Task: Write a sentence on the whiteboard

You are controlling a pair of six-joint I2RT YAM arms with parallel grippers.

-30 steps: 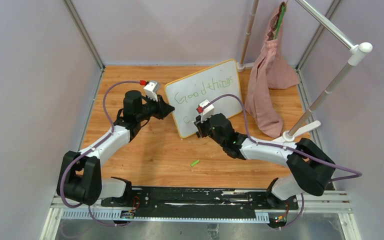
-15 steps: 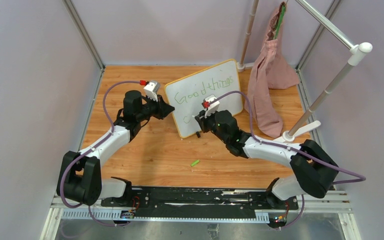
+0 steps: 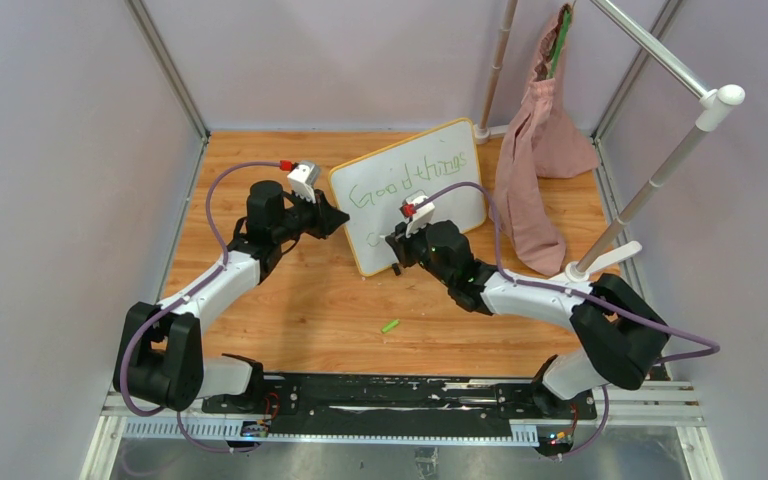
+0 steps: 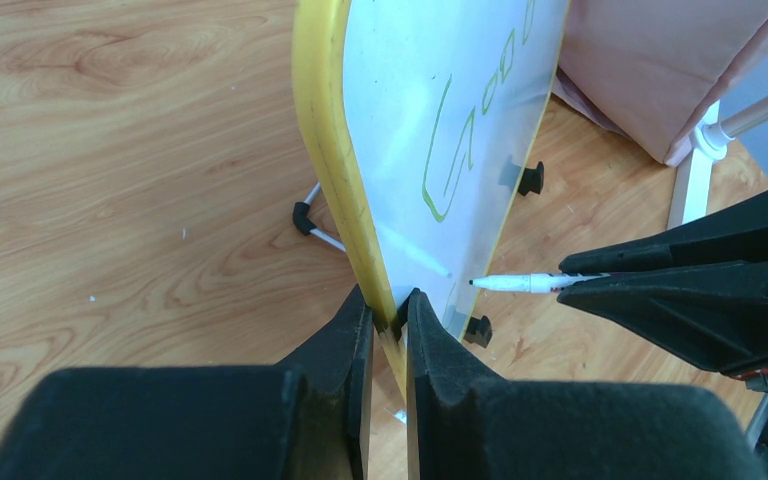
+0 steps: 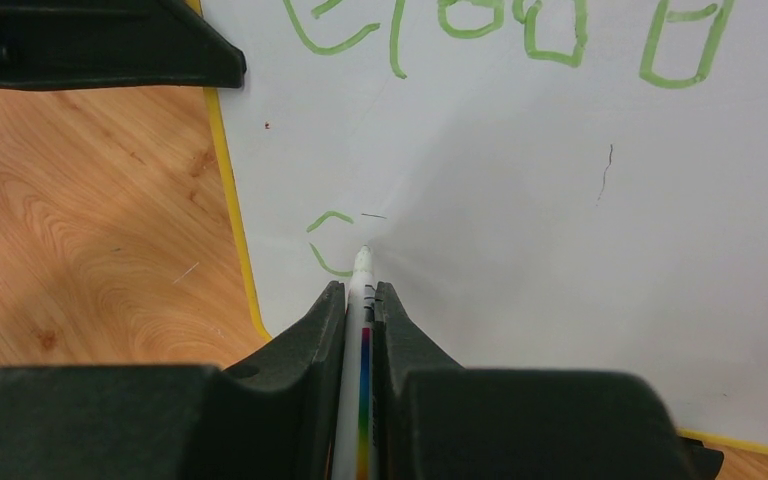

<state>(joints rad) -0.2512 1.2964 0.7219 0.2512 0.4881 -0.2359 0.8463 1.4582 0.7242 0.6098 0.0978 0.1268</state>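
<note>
Wood bench: left hand pinches the whiteboard by its yellow edge; right hand pinches a marker, tip below green writing.

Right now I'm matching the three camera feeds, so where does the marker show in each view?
Top external: only the tip discernible; the right end effector covers the rest at the whiteboard's lower middle.
Left wrist: the marker lies right of centre, tip toward the board.
Right wrist: bottom centre, clamped, tip beside a green curve.
Shared landmark: the board's yellow frame.
</note>
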